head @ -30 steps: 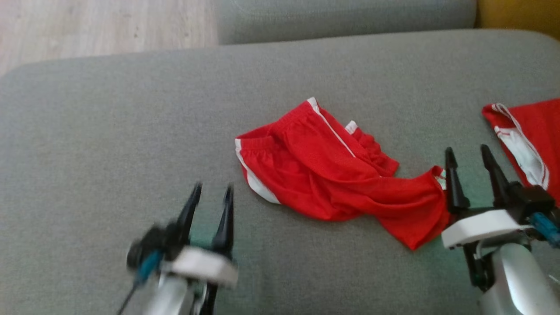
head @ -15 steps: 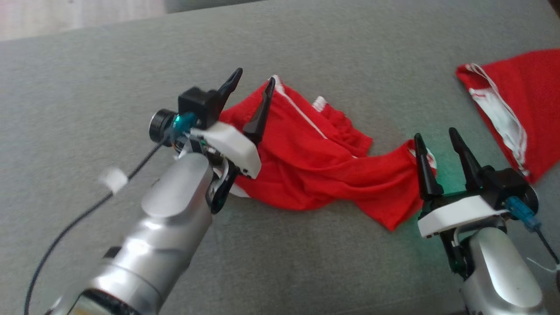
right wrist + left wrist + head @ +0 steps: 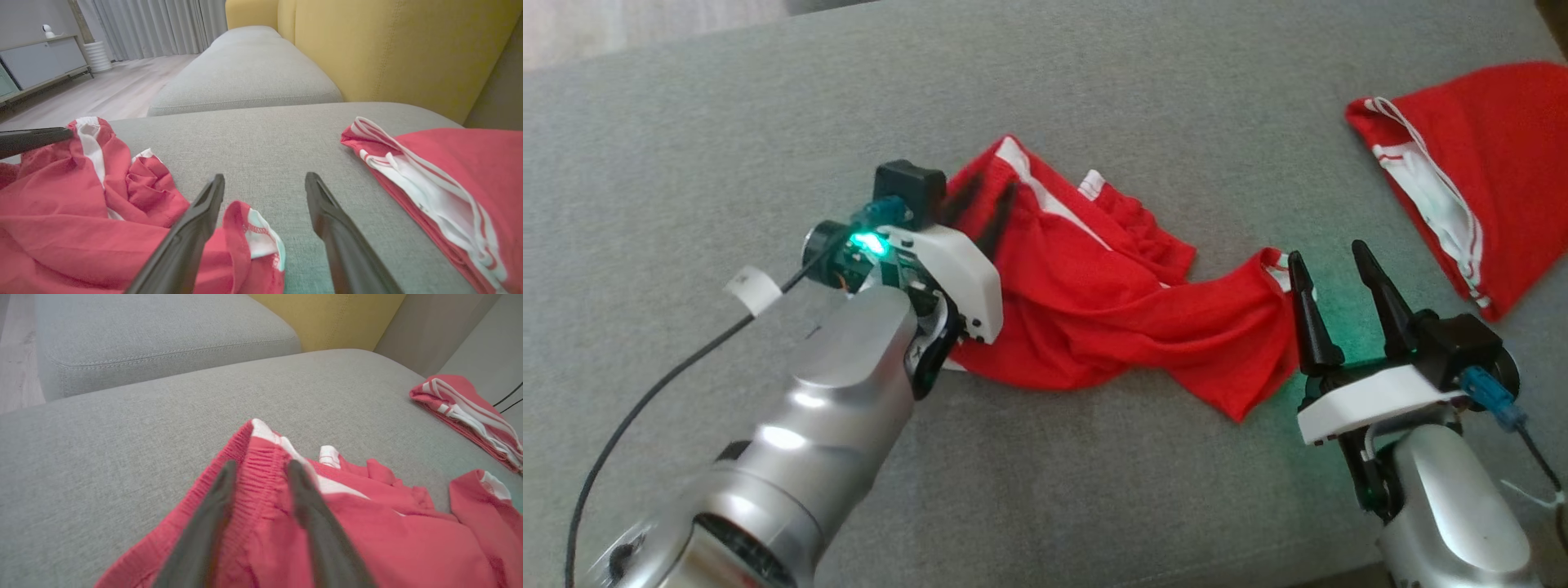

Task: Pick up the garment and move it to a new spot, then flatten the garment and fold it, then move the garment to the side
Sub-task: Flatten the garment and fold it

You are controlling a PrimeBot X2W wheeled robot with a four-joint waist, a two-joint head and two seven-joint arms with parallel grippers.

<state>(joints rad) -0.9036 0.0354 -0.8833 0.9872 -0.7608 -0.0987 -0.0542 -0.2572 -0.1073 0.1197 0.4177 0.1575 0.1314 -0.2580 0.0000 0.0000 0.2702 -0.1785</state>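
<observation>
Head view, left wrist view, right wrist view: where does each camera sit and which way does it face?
Head view: on the head, looking down at the grey cushion and red shorts; left hand, right hand and both forearms show.
Left wrist view: along its own fingers, astride the shorts' waistband.
Right wrist view: along its own open fingers toward the yellow backrest; the shorts' hem lies between them.
Shared: both wrist views show the shorts and the second red garment.
</observation>
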